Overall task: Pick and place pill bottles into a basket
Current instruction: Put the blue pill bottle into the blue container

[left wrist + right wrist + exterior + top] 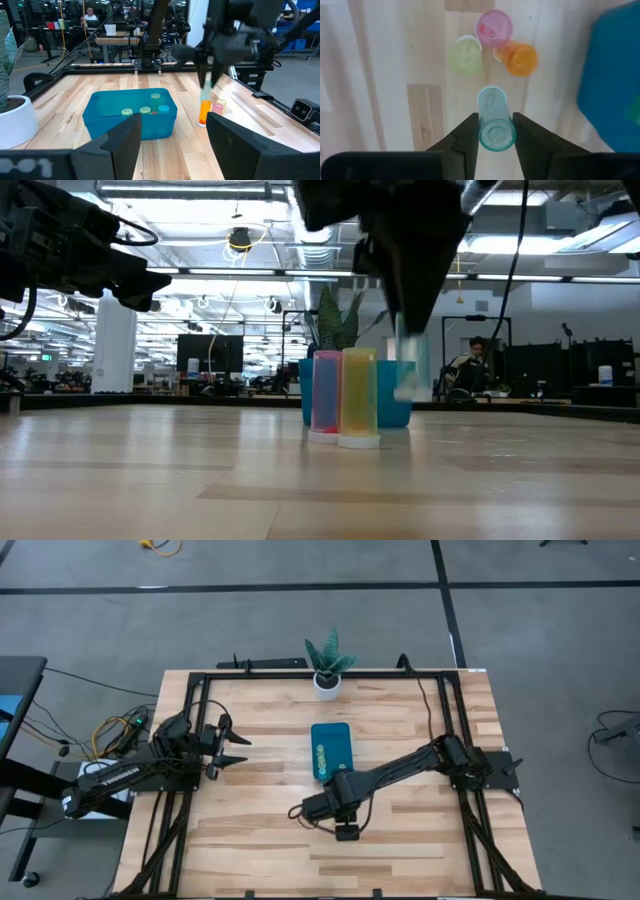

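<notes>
My right gripper is shut on a pale teal pill bottle above the table's middle; it also shows in the high view. Below and beyond it, a pink bottle, a yellow-green bottle and an orange bottle stand upright on the wood in a tight cluster. The teal-blue basket lies just beyond them toward the far edge and holds several bottles. My left gripper hangs open and empty at the table's left. My right gripper pinches the pale teal bottle between its two fingers, one on each side of the bottle's upper end. The fingers point down from above. The bottle hangs upright below them, lifted clear of the table and above the standing bottles.
A potted plant in a white pot stands at the far edge behind the basket. A black frame runs along the table's sides. Bare wood lies toward the near edge. A person sits in the room far behind the table.
</notes>
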Robot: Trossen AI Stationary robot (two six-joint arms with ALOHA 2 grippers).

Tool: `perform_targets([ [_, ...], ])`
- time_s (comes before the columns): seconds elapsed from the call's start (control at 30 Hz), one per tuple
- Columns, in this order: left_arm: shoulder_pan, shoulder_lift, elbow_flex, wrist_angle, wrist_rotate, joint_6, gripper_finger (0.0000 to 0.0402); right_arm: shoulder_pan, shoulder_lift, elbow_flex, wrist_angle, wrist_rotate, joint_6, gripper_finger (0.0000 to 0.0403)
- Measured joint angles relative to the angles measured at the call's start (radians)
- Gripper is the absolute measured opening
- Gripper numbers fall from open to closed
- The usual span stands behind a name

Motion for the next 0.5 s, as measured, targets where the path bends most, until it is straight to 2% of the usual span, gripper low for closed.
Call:
perform_targets([
  [0.23, 0.0, 0.0, 0.0, 0.0, 0.0, 0.0, 0.0213, -0.067, -0.132, 0.0, -0.065, 0.004, -0.037, 0.0104],
  [0.5, 0.0, 0.0, 0.0, 0.0, 0.0, 0.0, 0.0213, -0.246, -0.225, 0.001, -0.099, 0.048, -0.203, 0.0103],
])
